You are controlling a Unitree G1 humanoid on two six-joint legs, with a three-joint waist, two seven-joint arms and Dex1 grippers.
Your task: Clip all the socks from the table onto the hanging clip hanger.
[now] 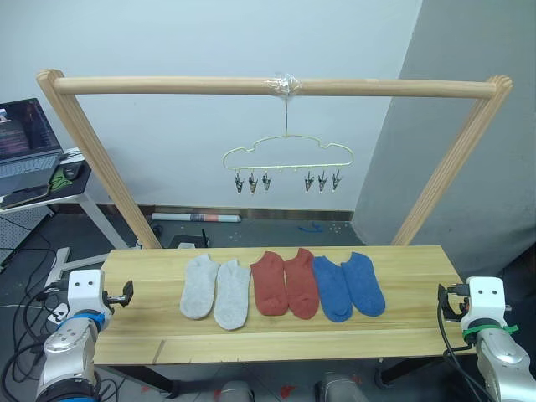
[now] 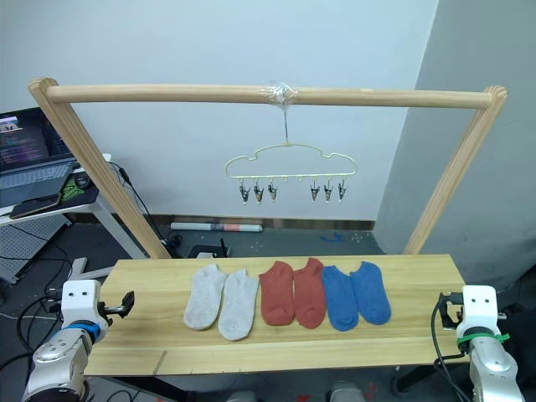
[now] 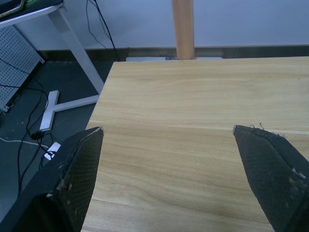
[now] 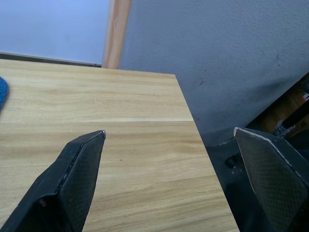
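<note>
Two light grey socks [image 1: 215, 290], two rust red socks [image 1: 286, 283] and two blue socks [image 1: 348, 286] lie flat in a row on the middle of the light wood table [image 1: 151, 331]. Above and behind them the pale yellow-green clip hanger [image 1: 289, 151] hangs by its hook from the wooden pole [image 1: 167, 85], its metal clips [image 1: 251, 181] bare. My left gripper [image 1: 124, 294] sits open over the table's left end, well left of the grey socks. My right gripper [image 1: 444, 300] is open at the table's right end, right of the blue socks. A blue sock edge [image 4: 2, 92] shows in the right wrist view.
The pole frame's slanted legs [image 1: 100, 159] [image 1: 452, 167] rise behind the table at both ends. A laptop [image 1: 25, 138] rests on a white side desk at the far left, with cables on the floor below. A grey wall panel [image 1: 469, 50] stands at the right.
</note>
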